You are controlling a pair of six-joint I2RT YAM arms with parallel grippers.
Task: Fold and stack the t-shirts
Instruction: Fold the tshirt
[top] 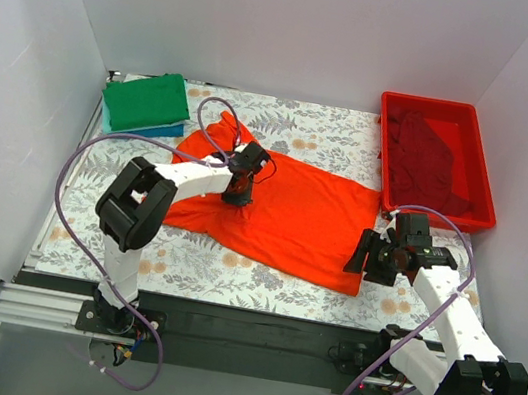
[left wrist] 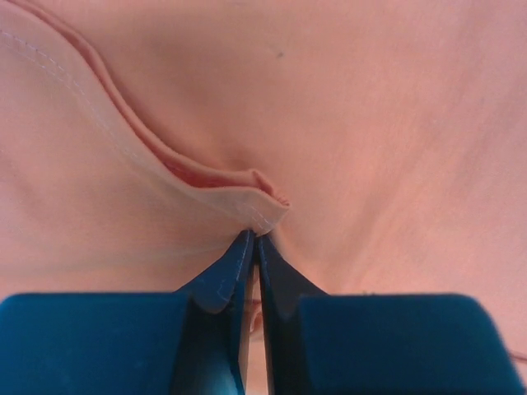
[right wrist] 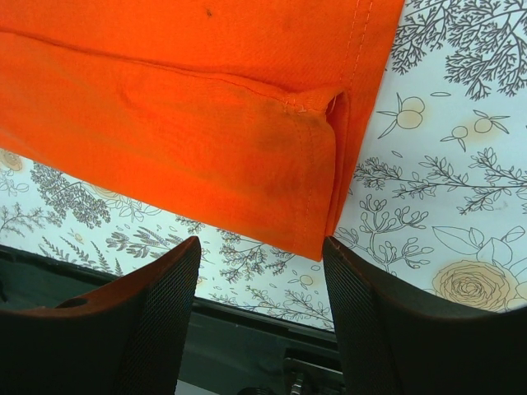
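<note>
A bright orange-red t-shirt [top: 291, 217] lies spread across the middle of the flowered table. My left gripper [top: 237, 193] stands on its left part, shut on a pinched fold of its cloth [left wrist: 268, 210]. My right gripper [top: 372, 259] is open and empty, just above the shirt's folded near right corner [right wrist: 317, 222]. A folded green shirt [top: 146, 100] lies on a folded blue one [top: 164, 130] at the back left. A dark red shirt [top: 436, 157] lies crumpled in the red bin.
The red plastic bin [top: 480, 208] stands at the back right. White walls close the table on three sides. A black rail [top: 251, 337] runs along the near edge by the arm bases. Purple cables loop beside each arm.
</note>
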